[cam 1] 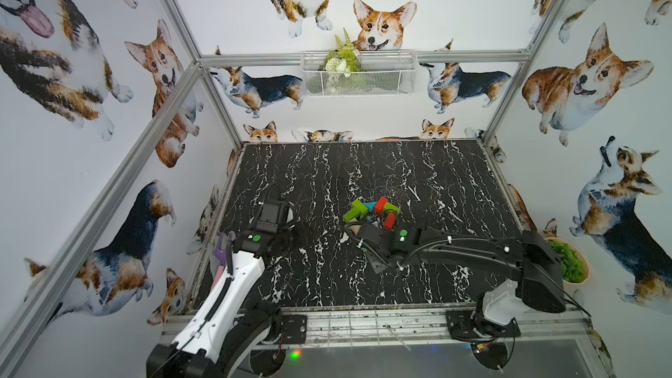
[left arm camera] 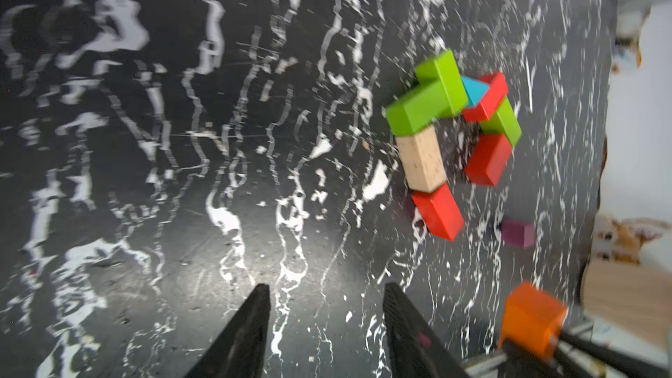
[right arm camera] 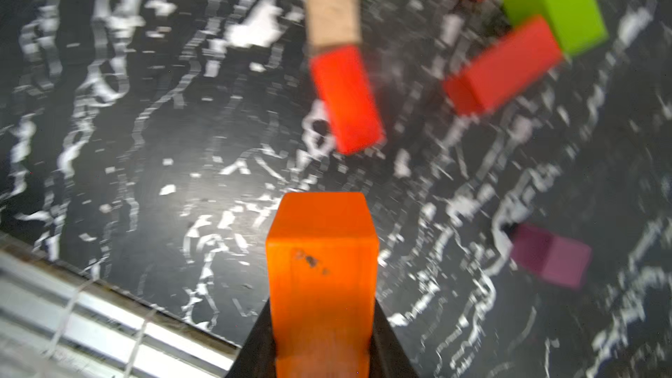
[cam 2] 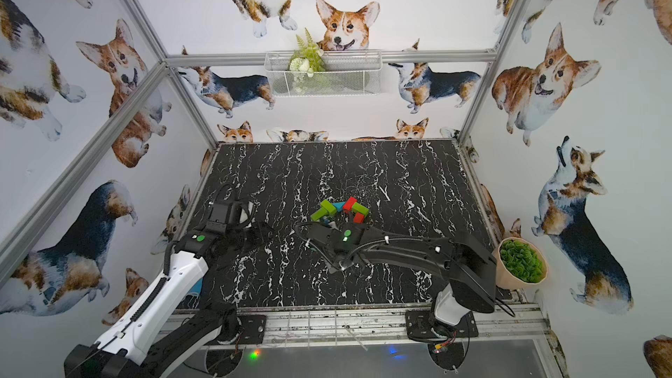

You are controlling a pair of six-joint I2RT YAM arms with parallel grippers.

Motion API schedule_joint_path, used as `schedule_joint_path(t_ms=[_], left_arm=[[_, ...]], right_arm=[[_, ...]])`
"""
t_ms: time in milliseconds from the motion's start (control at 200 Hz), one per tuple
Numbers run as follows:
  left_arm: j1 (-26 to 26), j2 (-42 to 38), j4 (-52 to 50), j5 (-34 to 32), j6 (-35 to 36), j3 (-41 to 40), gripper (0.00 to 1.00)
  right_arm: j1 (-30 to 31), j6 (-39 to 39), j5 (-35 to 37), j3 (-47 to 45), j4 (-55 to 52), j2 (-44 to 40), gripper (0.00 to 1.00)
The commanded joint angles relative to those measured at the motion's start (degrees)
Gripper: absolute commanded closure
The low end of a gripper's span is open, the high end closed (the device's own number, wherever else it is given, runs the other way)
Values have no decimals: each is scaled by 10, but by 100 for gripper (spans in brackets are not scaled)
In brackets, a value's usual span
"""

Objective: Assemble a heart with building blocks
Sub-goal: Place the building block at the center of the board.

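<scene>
**Right claw (right arm camera: 322,343) and its load, above the black, white-veined marble-look bench (cam 1: 327,176).** The claw is closed on the rear end of an orange rectangular wooden bar (right arm camera: 322,249). The bar's long axis runs in line with the fingers and projects forward past them. Whether the bar is lifted off the bench cannot be told.

**Part-built heart (cam 1: 354,214).** It lies at 12 o'clock from this claw, just beside it. Its notch, a teal wooden triangle (left arm camera: 472,93), is turned to 12 o'clock, and its unclosed point faces 6 o'clock.
- **9 o'clock side, from the notch down:** green wooden bars (left arm camera: 422,110), a plain-wood bar (left arm camera: 422,163) and a red wooden bar (left arm camera: 438,212).
- **3 o'clock side:** a red bar, a green bar, then a second red bar (left arm camera: 489,160), which stops short of its opposite number.
- **Loose piece:** a small purple wooden cube (left arm camera: 518,232) lies near the open point, apart from every bar.

In both top views the right arm's wrist hides the claw and the cube.

**Coming move (judgement).** The orange bar most likely extends the shorter 3 o'clock side. That would mean carrying it toward roughly 1 o'clock and swinging its axis to slant inward to the point. The right arm is much the nearer.

**Left claw (left arm camera: 327,290).** About half open and holding nothing. It hangs over bare bench at 9 o'clock from the heart, well apart.
</scene>
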Motion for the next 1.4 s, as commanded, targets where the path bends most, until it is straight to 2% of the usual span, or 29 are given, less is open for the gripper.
schedule_joint_path(t_ms=[0,175,390,440,511,596,711,866,911,976,1066,1211,1396], left_arm=[[-84,40,12,-63,-17,21,48],[-139,78,60,-69,-56,22,49],[-192,138,66,-86,-53,49,50],[-202,146,67,-96,-52,52,50],[-212,157,69,-102,-52,55,49],[-216,168,73,-101,-54,52,49],[-217,169,92,-95,-61,36,50],[-229,188,134,-75,-81,9,53],[-234,197,147,-68,-86,5,56],[-242,206,164,-66,-94,-1,60],[-247,215,181,-65,-102,-7,62],[-249,222,189,-66,-106,-9,63],[-253,232,191,-59,-104,-11,64]], right_arm=[[-31,144,0,-50,11,-26,94],[-78,142,-31,-50,11,12,96],[-103,145,-43,-22,32,71,94],[-110,145,-52,-19,43,83,89],[-114,145,-58,-13,46,98,77],[-121,146,-69,-13,57,109,71],[-124,145,-77,-14,63,110,50],[-124,146,-77,-22,62,94,39],[-124,148,-77,-24,60,89,40],[-124,154,-81,-31,62,84,48],[-125,158,-80,-36,64,79,53],[-134,160,-68,-14,38,98,66],[-152,159,-69,12,14,130,71]])
